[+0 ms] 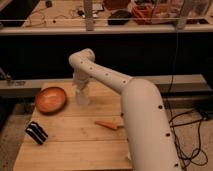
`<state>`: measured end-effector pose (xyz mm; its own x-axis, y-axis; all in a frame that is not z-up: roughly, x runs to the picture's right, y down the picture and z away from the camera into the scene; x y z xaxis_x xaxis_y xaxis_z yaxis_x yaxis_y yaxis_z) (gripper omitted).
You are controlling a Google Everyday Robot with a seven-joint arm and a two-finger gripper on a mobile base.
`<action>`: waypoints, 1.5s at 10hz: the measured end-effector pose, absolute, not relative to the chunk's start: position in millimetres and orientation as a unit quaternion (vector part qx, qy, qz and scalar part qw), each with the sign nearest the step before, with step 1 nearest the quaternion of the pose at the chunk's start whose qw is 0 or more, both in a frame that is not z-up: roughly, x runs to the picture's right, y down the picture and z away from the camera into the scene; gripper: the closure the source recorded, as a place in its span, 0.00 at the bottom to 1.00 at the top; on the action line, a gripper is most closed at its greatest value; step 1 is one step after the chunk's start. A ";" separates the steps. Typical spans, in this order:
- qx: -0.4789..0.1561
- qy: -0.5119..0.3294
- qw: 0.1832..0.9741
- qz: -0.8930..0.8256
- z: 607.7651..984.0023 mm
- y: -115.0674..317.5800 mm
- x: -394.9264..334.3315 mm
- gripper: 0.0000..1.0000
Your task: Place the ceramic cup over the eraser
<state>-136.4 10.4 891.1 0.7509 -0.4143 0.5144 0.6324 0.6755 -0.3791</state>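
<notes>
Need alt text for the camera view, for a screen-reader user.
A white robot arm reaches over a wooden table, its end effector down at the small white ceramic cup beside an orange bowl. The striped black eraser lies apart, nearer the camera than the bowl, and a thin orange item lies mid-table.
</notes>
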 end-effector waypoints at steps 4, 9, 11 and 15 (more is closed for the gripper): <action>-0.281 -0.201 0.890 -0.296 894.8 11.9 -136.2 0.21; -0.283 -0.202 0.888 -0.300 895.1 11.2 -135.1 0.66; -0.285 -0.201 0.887 -0.303 893.1 10.6 -134.0 0.82; -0.280 -0.200 0.887 -0.308 870.9 -2.0 -132.6 0.99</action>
<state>-132.6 -2.0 870.9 0.7301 -0.4348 0.5272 0.6587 0.6532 -0.3735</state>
